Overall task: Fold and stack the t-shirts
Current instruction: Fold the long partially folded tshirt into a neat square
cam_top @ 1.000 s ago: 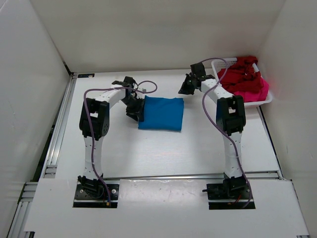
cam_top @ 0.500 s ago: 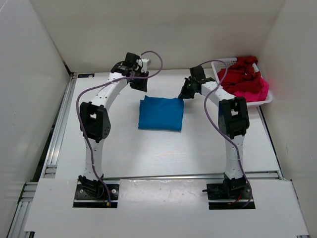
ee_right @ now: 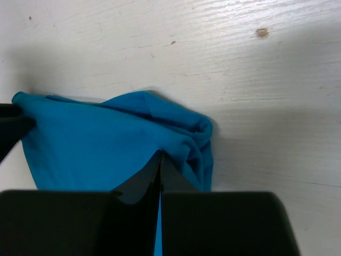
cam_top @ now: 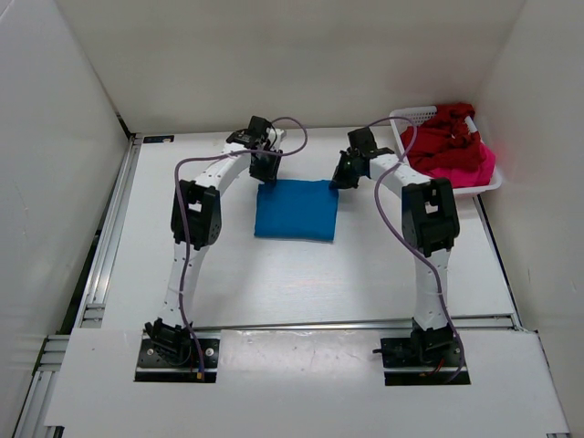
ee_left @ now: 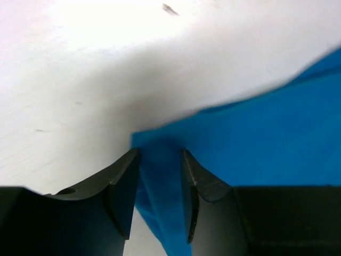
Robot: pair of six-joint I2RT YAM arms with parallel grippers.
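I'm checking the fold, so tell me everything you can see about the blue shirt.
The blue shirt is bright, soft-looking cloth, folded into a neat rectangle lying flat on the white table. Its far right corner is bunched, pinched by the shut right gripper; the left gripper is open around its far left corner.

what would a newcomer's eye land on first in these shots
A bright blue t-shirt, folded into a neat rectangle, lies in the middle of the table. The left gripper is open around its far left corner, and the closed right gripper sits at its far right corner. At the table's far right, a white basket holds a crumpled dark red shirt and a pink shirt.
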